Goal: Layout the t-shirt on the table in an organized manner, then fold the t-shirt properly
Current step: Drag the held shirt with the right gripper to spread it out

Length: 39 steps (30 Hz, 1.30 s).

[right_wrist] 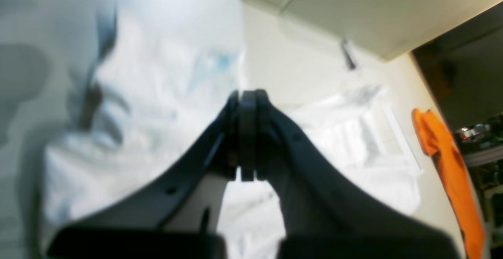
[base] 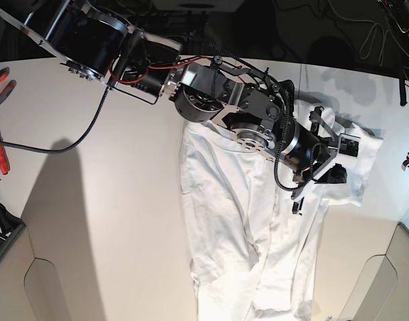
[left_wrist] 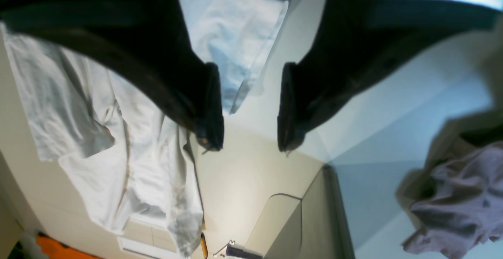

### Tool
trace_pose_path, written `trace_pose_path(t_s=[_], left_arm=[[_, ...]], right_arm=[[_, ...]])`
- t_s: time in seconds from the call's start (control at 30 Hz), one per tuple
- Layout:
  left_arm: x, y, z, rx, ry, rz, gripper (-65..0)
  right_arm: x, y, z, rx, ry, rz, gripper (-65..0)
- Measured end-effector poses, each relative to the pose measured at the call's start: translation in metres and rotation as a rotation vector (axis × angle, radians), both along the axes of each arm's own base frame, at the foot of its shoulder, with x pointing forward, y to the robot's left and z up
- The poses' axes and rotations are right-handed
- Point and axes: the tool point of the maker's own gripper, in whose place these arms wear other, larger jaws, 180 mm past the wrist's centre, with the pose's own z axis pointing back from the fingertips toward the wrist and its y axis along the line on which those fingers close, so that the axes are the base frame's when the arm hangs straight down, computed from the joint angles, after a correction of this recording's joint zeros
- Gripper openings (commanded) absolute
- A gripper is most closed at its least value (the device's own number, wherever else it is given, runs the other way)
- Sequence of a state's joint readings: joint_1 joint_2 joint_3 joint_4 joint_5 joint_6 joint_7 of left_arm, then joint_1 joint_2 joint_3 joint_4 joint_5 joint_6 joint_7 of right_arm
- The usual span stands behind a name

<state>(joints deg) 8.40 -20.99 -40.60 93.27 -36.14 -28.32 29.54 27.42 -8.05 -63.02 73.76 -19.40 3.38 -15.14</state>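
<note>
The white t-shirt (base: 224,200) lies lengthwise on the table (base: 110,200), wrinkled, with folds bunched along its right side. My right arm reaches across from the upper left, and its gripper (base: 298,200) hangs over the shirt's right part. In the right wrist view that gripper (right_wrist: 247,133) is shut, pads pressed together high above the blurred t-shirt (right_wrist: 149,105); I see no cloth between them. My left gripper (left_wrist: 248,146) is open and holds nothing, high over the bare table (left_wrist: 243,188), with the t-shirt (left_wrist: 129,164) to its left.
Red-handled pliers (base: 0,80) and a black cable (base: 50,147) lie at the table's left. A grey crumpled cloth (left_wrist: 456,200) shows at the right of the left wrist view. An orange object (right_wrist: 448,164) sits beyond the table edge. Rounded table cutouts (base: 378,281) mark the near edge.
</note>
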Motion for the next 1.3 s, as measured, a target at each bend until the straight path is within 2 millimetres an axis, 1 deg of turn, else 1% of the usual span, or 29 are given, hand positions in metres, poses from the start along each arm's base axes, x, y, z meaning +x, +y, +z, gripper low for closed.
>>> trace_pose_path(t_s=[0.1,0.13,0.17,0.2,0.23,0.27,0.3,0.33,0.4,0.47,0.53,0.6,0.7,0.83,0.93,0.97,1.0,1.03,1.07,1.1,1.13,1.2,1.3], left_arm=[[0.0,0.0,0.0,-0.001,-0.002,-0.001,-38.3],[0.0,0.0,0.0,-0.002,-0.001,0.0,-38.4],[0.0,0.0,0.0,-0.002,-0.001,-0.001,-38.3],[0.0,0.0,0.0,-0.001,-0.001,-0.001,-38.3],[0.0,0.0,0.0,-0.002,-0.001,-0.001,-38.3],[0.0,0.0,0.0,-0.001,-0.002,0.0,-38.3],[0.0,0.0,0.0,-0.002,-0.001,0.0,-38.3],[0.0,0.0,0.0,-0.002,-0.002,0.0,-38.3],[0.0,0.0,0.0,-0.002,-0.002,-0.001,-38.3],[0.001,0.0,0.001,-0.002,-0.004,-0.001,-38.3],[0.001,0.0,0.002,0.0,-0.004,-0.001,-38.3],[0.001,0.0,0.002,0.0,-0.004,-0.001,-38.3],[0.001,0.0,0.001,0.0,-0.002,-0.001,-38.3],[0.001,0.0,0.0,-0.001,0.004,-0.002,-38.3],[0.001,0.0,0.0,-0.002,0.002,-0.002,-38.3],[0.001,-0.001,0.001,-0.008,-0.002,-0.003,-38.3],[0.001,-0.001,0.001,-0.011,-0.004,-0.003,-38.3],[0.001,-0.001,0.001,-0.012,-0.005,-0.003,-38.3],[0.002,-0.001,0.002,-0.014,-0.008,-0.004,-38.3],[0.002,-0.001,0.002,-0.014,-0.008,-0.004,-38.3],[0.002,-0.001,0.002,-0.014,-0.008,-0.004,-38.3],[0.002,-0.001,0.002,-0.012,-0.007,-0.003,-38.3],[0.002,0.0,0.004,-0.004,-0.021,0.0,-38.3]], right_arm=[[0.008,-0.005,0.029,0.076,0.01,-0.038,-65.0],[0.012,-0.008,0.034,0.082,0.041,-0.052,-65.0],[0.011,-0.01,0.03,0.058,0.089,-0.043,-65.0],[0.008,-0.011,0.021,0.029,0.153,-0.035,-65.0],[0.001,-0.012,0.011,-0.007,0.206,-0.017,-54.1],[-0.01,-0.011,-0.001,-0.039,0.257,0.017,-41.4],[-0.025,-0.009,-0.014,-0.067,0.304,0.064,-33.2],[-0.04,-0.008,-0.026,-0.083,0.341,0.089,-29.9],[-0.069,-0.005,-0.052,-0.121,0.4,0.12,-29.9],[-0.094,-0.002,-0.071,-0.167,0.425,0.16,-29.9],[-0.109,-0.001,-0.089,-0.254,0.379,0.196,-29.8],[-0.116,-0.007,-0.113,-0.337,0.339,0.2,-29.9],[-0.113,-0.027,-0.149,-0.459,0.294,0.157,-29.8],[-0.105,-0.029,-0.16,-0.463,0.28,0.145,-29.8],[-0.098,-0.028,-0.162,-0.423,0.249,0.126,-30.2],[-0.093,-0.028,-0.161,-0.411,0.23,0.11,-31.3],[-0.088,-0.029,-0.16,-0.408,0.198,0.1,-34.4],[-0.085,-0.029,-0.16,-0.41,0.175,0.091,-39.9],[-0.081,-0.032,-0.16,-0.42,0.161,0.078,-48.1],[-0.075,-0.035,-0.16,-0.433,0.145,0.06,-58.9],[-0.068,-0.039,-0.16,-0.445,0.127,0.043,-65.0],[-0.054,-0.047,-0.158,-0.455,0.085,0.009,-65.0],[-0.04,-0.047,-0.146,-0.452,0.002,-0.009,-65.0]])
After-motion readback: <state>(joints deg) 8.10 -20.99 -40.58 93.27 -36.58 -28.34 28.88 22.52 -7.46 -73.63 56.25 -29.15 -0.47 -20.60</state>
